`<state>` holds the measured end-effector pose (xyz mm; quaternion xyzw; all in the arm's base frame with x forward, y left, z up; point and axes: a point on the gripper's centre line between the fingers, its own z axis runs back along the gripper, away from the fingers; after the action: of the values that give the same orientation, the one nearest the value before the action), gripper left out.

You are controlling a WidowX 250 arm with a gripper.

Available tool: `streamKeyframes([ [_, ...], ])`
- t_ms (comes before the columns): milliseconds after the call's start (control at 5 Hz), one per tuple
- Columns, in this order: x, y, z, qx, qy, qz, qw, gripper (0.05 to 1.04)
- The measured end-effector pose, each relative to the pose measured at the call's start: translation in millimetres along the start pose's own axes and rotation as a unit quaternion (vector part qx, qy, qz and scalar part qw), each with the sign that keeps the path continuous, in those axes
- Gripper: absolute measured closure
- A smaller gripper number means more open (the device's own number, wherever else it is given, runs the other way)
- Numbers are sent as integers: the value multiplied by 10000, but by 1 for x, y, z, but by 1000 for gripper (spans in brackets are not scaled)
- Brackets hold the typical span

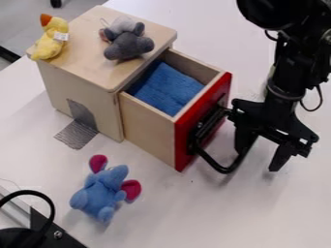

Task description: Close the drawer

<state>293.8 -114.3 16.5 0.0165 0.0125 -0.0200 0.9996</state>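
My gripper hangs at the right, just beyond the drawer front, its two fingers spread apart and pointing down. The wooden drawer stands pulled out of its cabinet, with a blue cloth inside. Its red front faces my gripper and carries a black handle that curves outward. The left finger is close beside this handle; whether they touch I cannot tell. Nothing is seen between the fingers.
On the cabinet top sit a yellow duck toy and a grey plush toy. A blue plush elephant lies on the white table in front of the cabinet. Black hardware occupies the lower left corner.
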Motion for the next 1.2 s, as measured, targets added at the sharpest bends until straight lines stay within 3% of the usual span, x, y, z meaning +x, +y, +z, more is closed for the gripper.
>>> streamKeyframes([
  [200, 1, 2, 0, 38, -38, -91, 9999, 675],
  [400, 1, 5, 0, 109, -155, -123, 9997, 899],
  [600, -3, 17, 5, 171, -222, -76, 9996, 957],
  [1200, 0, 74, 11, 191, -256, 549, 9980, 963],
])
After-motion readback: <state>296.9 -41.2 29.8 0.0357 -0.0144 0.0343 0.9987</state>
